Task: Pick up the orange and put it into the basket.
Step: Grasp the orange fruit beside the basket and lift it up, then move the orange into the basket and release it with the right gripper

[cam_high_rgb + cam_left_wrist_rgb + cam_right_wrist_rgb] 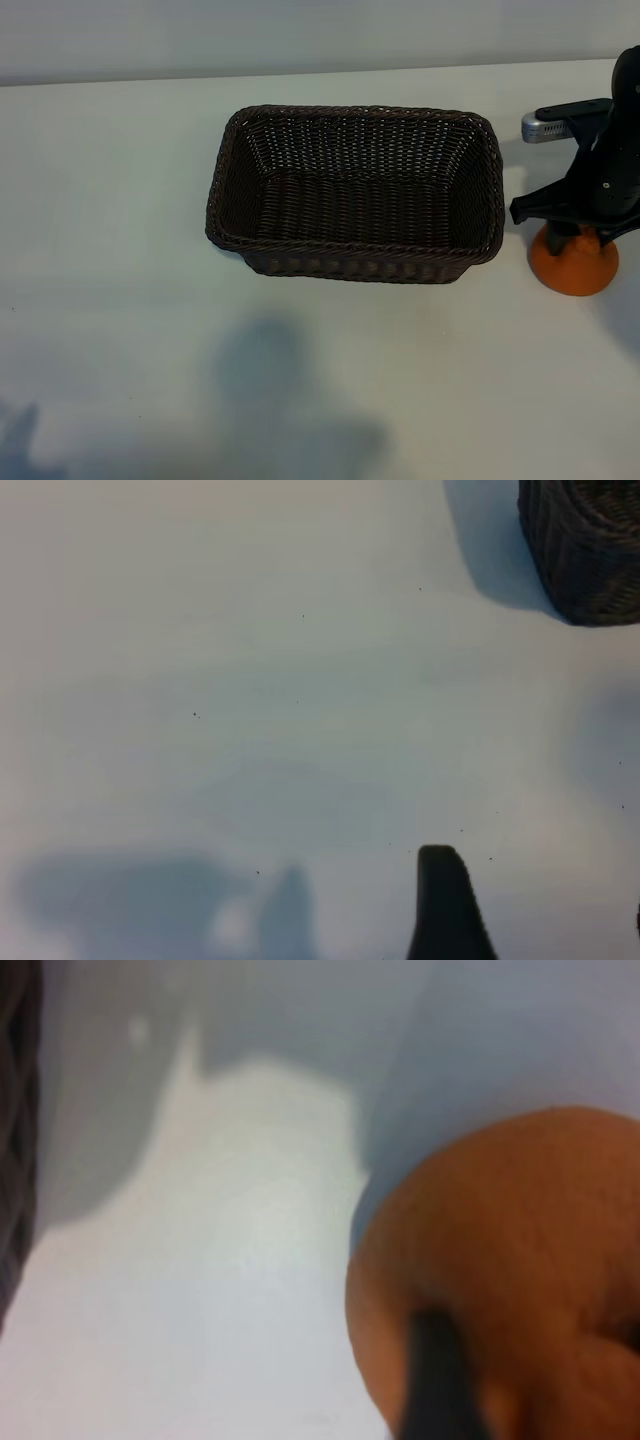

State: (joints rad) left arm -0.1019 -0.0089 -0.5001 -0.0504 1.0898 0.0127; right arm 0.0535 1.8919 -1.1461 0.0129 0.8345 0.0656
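The orange (573, 265) rests on the white table, just right of the dark brown wicker basket (232, 190). My right gripper (572, 236) has come down on it from above and is closing on it. In the right wrist view the orange (520, 1240) fills the near side, with one dark finger (432, 1380) pressed against its skin; the other finger is out of frame. My left gripper (538, 920) hangs open over bare table with nothing between its fingers. A corner of the basket (585, 550) shows far off in that view. The basket has nothing in it.
The white table (120, 300) stretches wide to the left of the basket and in front of it. Arm shadows fall on the table's front. The basket's right wall stands a short way from the orange.
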